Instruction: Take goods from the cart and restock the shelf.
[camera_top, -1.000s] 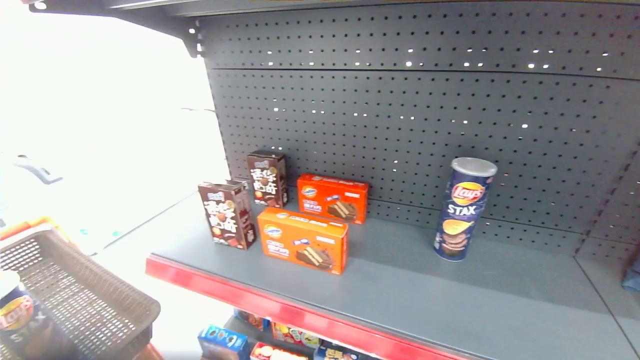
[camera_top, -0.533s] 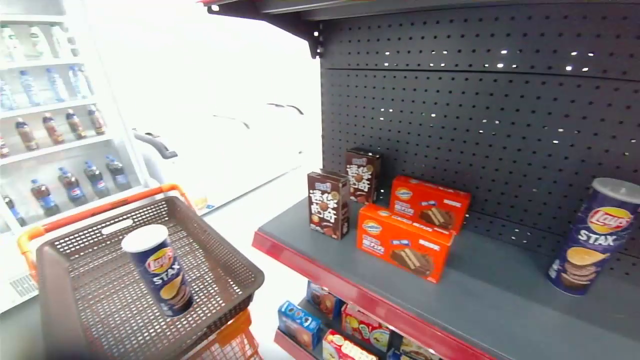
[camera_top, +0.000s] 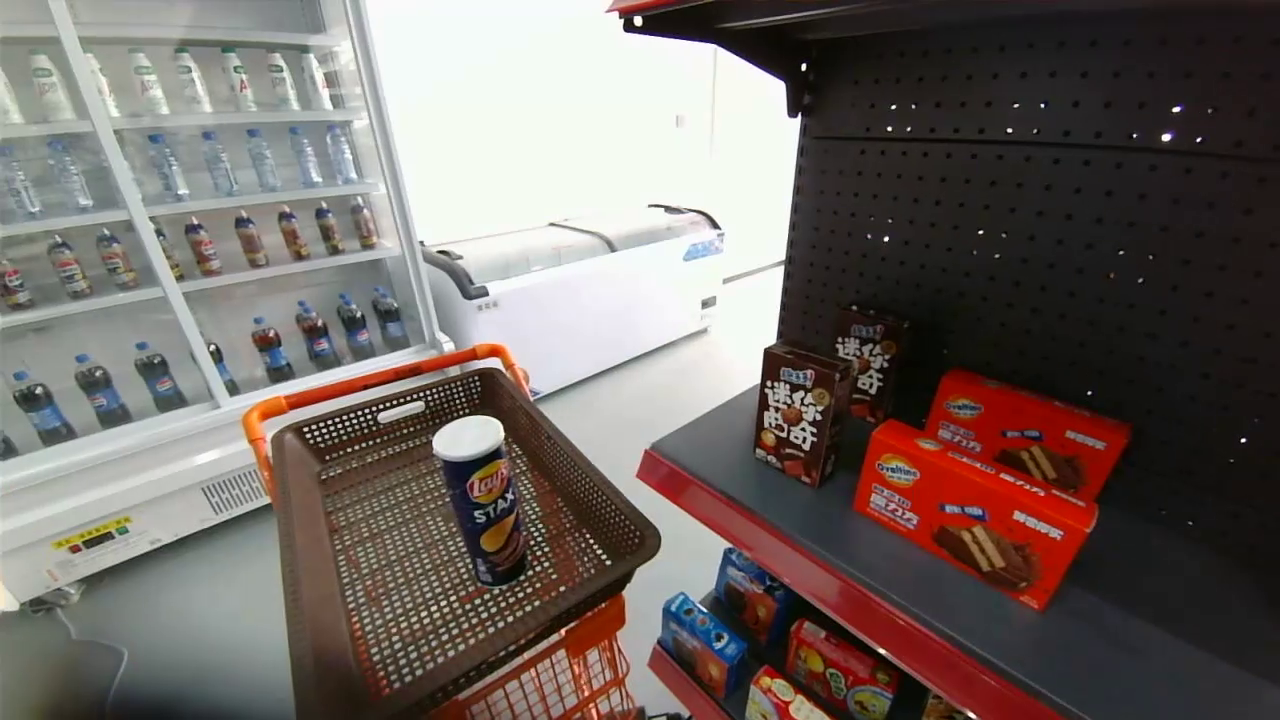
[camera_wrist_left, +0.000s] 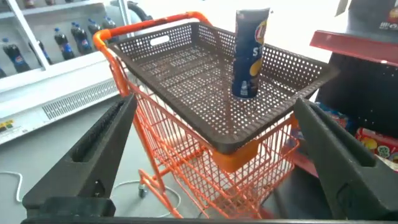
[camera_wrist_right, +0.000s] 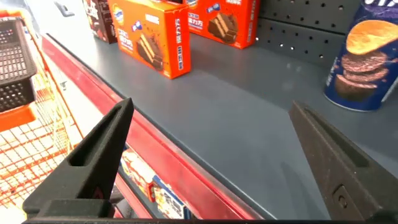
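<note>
Item: dark blue cylindrical cardboard crisp can with white lid (camera_top: 482, 500). Stands upright and alone on the mesh floor of the brown perforated plastic basket (camera_top: 390, 560), atop the orange wire cart (camera_top: 545, 670). Touched by neither claw.

Left claw (camera_wrist_left: 214, 168): released, spread wide, empty. Hangs short of the cart, roughly in line with the can and well apart from it.

Right claw (camera_wrist_right: 211, 162): released, spread wide, empty. Hangs over the front of the grey metal shelf with red front edge (camera_top: 830, 545).

Step in hand, by judgement: start of a pick from the cart, basket not yet entered. Likely next: left claw over the basket rim, closure on the can's middle, lift clear of the wall, then across to the shelf. Tall and narrow, so apt to topple if nudged off-centre.

Shelf stock: two dark brown upright cartons (camera_top: 800, 412) at the end nearest the cart. Two orange flat boxes (camera_top: 975, 510) just beside them, one behind the other. Second blue crisp can (camera_wrist_right: 364, 56) farther along, bare shelf between; probable slot for the new can. Black pegboard back panel (camera_top: 1000, 220). Assorted packets on the lower shelf (camera_top: 760, 640).

Room: glass-door drinks fridge (camera_top: 180, 220) with bottles, white chest freezer (camera_top: 580, 290), grey floor (camera_top: 600, 420).
</note>
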